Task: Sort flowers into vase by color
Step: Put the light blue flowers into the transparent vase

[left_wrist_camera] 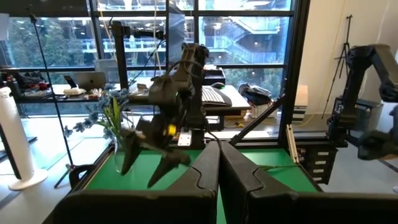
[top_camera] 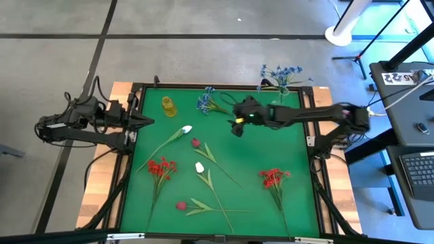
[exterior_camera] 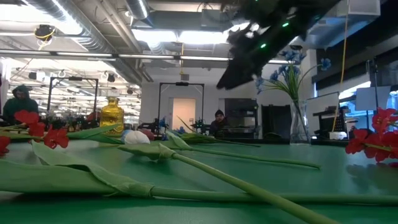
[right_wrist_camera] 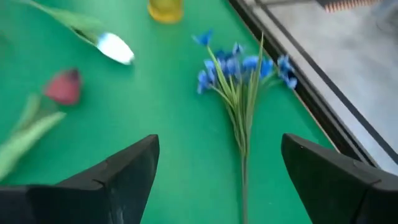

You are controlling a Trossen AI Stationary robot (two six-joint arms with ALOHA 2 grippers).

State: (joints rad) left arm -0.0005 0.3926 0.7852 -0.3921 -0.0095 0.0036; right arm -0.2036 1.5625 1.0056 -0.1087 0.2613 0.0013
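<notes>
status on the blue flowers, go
Right pincer open, hovering by blue stem lying flat. Left pincer shut, parked at table edge. One blue bunch in vase. Nothing blocking.

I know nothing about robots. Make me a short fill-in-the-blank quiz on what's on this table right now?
1. The right hand hovers with its fingers ____.
2. The flower bunch lying just ahead of it is ____.
3. The left hand, at the table's edge, is ____.
4. The small vase on the green mat is ____.

Missing words: open; blue; shut; yellow
</notes>
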